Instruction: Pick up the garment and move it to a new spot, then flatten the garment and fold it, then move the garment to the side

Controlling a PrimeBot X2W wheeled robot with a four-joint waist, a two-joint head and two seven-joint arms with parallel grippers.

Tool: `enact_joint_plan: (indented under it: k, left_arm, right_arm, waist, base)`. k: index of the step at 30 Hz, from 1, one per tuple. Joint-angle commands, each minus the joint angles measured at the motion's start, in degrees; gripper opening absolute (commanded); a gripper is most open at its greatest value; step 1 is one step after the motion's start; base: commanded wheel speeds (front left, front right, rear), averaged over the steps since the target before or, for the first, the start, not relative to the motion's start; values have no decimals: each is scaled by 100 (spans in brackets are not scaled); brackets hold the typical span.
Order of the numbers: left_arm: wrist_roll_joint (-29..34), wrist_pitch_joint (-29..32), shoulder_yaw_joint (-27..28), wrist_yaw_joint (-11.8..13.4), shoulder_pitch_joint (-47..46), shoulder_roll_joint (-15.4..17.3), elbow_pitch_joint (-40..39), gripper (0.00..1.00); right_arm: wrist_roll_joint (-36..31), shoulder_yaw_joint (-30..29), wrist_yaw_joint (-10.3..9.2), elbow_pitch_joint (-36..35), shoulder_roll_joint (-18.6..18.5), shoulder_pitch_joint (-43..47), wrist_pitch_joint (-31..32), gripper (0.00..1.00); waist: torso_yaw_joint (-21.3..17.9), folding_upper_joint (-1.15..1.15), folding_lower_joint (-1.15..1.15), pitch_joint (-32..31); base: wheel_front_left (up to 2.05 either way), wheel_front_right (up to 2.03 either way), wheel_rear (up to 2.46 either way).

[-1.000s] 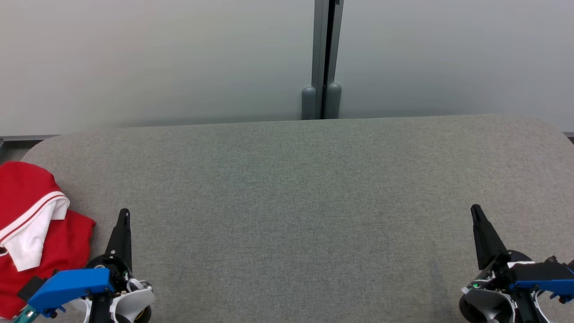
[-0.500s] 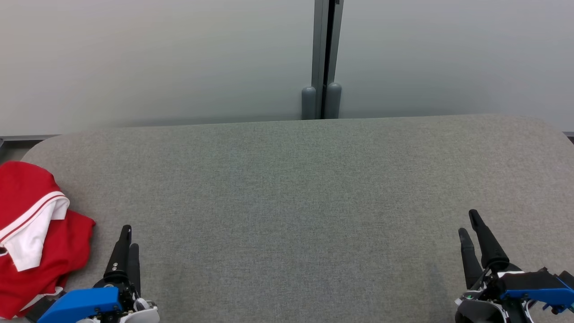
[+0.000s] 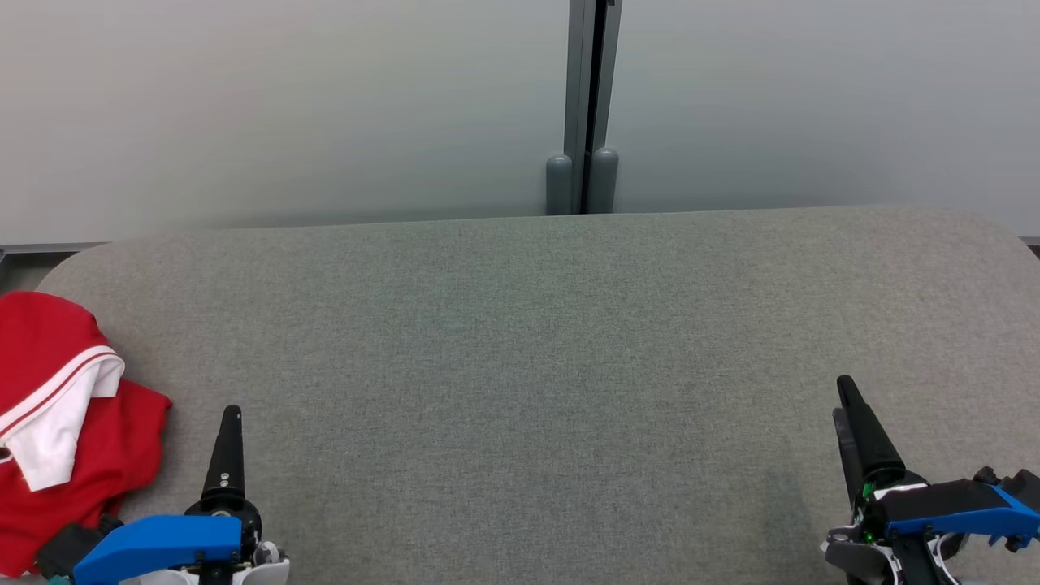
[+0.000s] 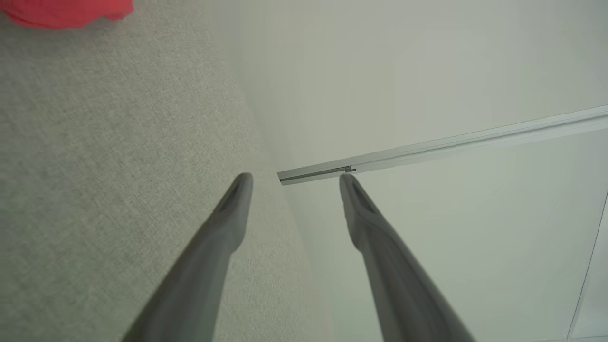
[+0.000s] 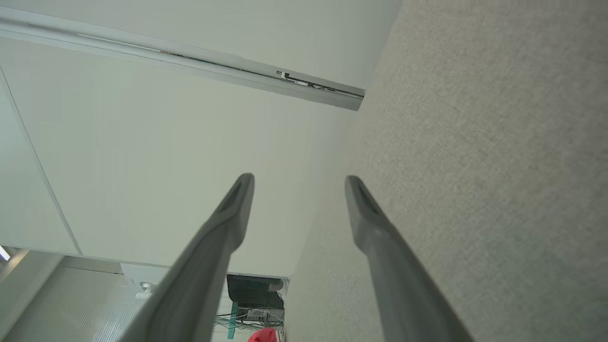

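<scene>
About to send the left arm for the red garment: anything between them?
Nothing visible: bare grey tabletop separates the left gripper, jaws open, from the red garment crumpled just to its left.

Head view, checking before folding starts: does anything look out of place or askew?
The red garment with white striped trim lies crumpled at the left end of the grey fabric-covered table. Nothing else stands out.

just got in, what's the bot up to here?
Nothing is being handled right now. The red garment with white trim lies crumpled at the left end of the grey table, untouched. The left hand is at the table's near edge just beside the garment, open and empty. The right hand is over at the right end, also open and empty. The pick-up is not yet done.
</scene>
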Motion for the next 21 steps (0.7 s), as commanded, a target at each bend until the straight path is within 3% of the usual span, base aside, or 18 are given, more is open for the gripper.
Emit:
enact_joint_plan:
  k: [1, 21]
  left_arm:
    - [292, -73, -14, -7, -165, 43, -49, 100]
    - [2463, -513, -180, -10, -104, 91, 98, 100]
  right_arm:
    - [-258, 27, 5, -69, -81, -233, -72, 100]
    - [-2406, 170, 8, 13, -134, -274, -513, 100]
  waist:
    - [-2, 0, 0, 1]
    - [-15, 0, 0, -2]
  base:
    - [0, 0, 0]
    - [0, 0, 0]
